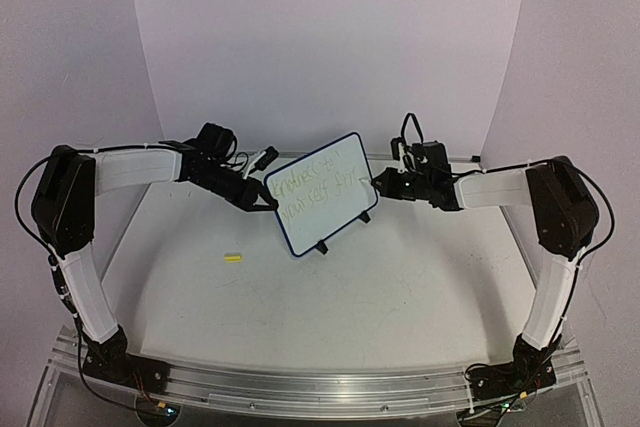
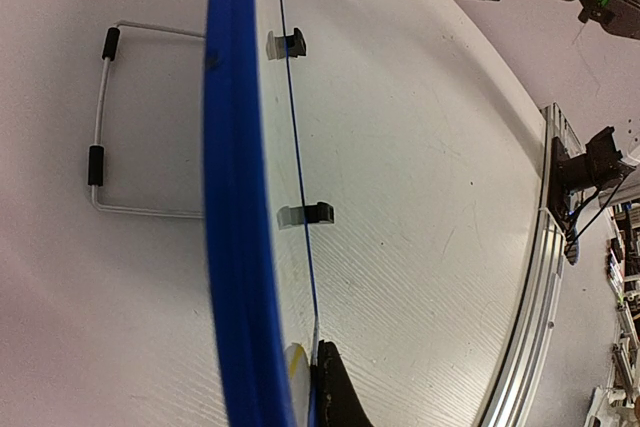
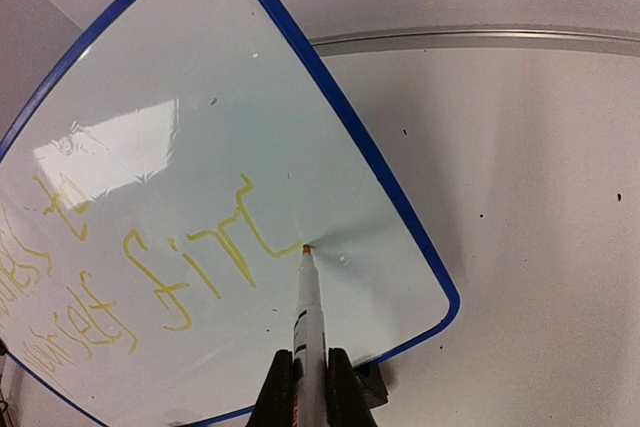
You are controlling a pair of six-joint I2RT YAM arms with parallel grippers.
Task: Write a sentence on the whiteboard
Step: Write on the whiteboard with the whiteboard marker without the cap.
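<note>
Nearest, at eight o'clock of the whiteboard [image 1: 312, 225]: small yellow stub [image 1: 233, 258] lying on the matte white counter [image 1: 400, 287]. Midway, tilted back on two black clip feet [image 1: 322, 247] and a bent wire stand [image 2: 100, 127]: glossy white rounded rectangle, thin blue rim, pale yellow sentence [image 1: 318, 185] in two lines. At its nine o'clock edge, left claw [image 1: 262, 197] clenched on the rim. At three o'clock, right claw [image 3: 310, 362] gripping a slim white marker [image 3: 306, 307], tip touching the last stroke.

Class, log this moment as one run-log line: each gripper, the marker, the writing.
left gripper: shut on whiteboard edge | right gripper: shut on marker | tip: touching whiteboard at second line's end | sentence: two yellow lines
</note>
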